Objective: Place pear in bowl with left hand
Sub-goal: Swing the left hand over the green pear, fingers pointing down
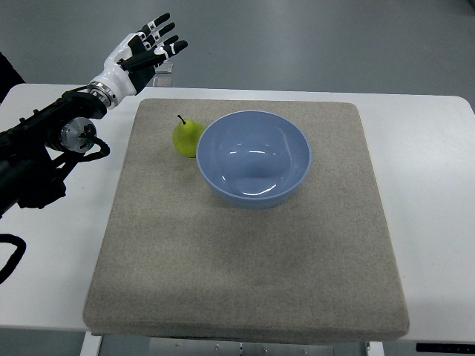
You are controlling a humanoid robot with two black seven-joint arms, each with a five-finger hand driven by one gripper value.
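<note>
Top view: white-black robotic left hand (pixel 145 50) fingers spread, empty, at 10 o'clock. Small green pear (pixel 188 138) touches round blue plastic bowl (pixel 254 158) at 9 o'clock. Risk: fingers nudging bowl, pear rolling off.

Single top view, looking down steeply from the robot's own side. Far enough to take in nearly the whole white rectangular table (pixel 434 148) and the square grey felt mat (pixel 245 252) on it. Grey floor (pixel 312 37) beyond the far edge. Left arm entering from the left edge.
</note>
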